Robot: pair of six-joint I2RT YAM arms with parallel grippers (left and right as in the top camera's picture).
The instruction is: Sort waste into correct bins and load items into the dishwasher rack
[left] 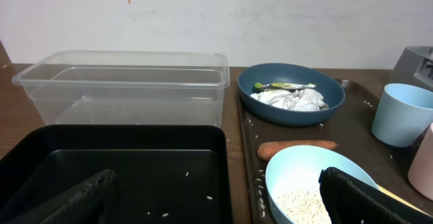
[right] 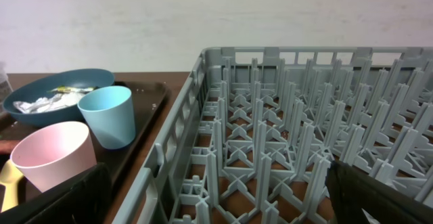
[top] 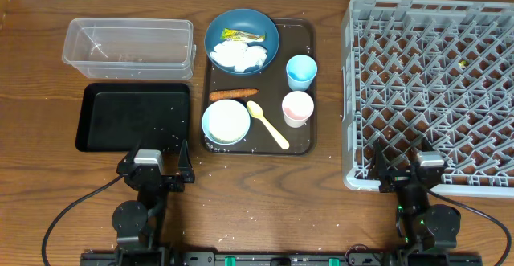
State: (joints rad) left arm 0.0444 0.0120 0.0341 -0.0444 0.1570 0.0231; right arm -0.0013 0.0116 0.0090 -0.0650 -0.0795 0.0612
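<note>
Brown wooden worktop (top: 32, 194), seen from the arms' side, 12 o'clock being the far edge.

- Dark brown serving tray (top: 273, 89) at centre. On it:
  - Dark blue plate (top: 269, 34) at 11 o'clock, holding crumpled white tissues (top: 238, 55) and a yellow-green wrapper (top: 242, 35).
  - Light blue cup (top: 301, 71) at 2 o'clock and pink-white cup (top: 297, 108) at 4, both upright and close together.
  - Light blue bowl (top: 204, 123) at 7 o'clock, with white rice (left: 301, 204) in its bottom.
  - Orange carrot-like stick (top: 234, 94) lying flat between plate and bowl.
  - Pale yellow spoon (top: 267, 124) lying aslant at 6 o'clock, just beside the bowl.
- Clear plastic tub (top: 128, 22) at 10 o'clock on the worktop.
- Shallow black tray (top: 132, 117) at 8 o'clock, just nearer than the tub, with a few loose grains scattered in it.
- Grey dishwasher rack (top: 348, 97) fills the 3 o'clock side. Nothing is loaded on its pegs.
- Left end effector (top: 157, 160) sits at the near edge of the black tray, fingers spread wide, holding nothing.
- Right end effector (top: 426, 165) sits at the rack's near edge, also spread wide and empty.
</note>
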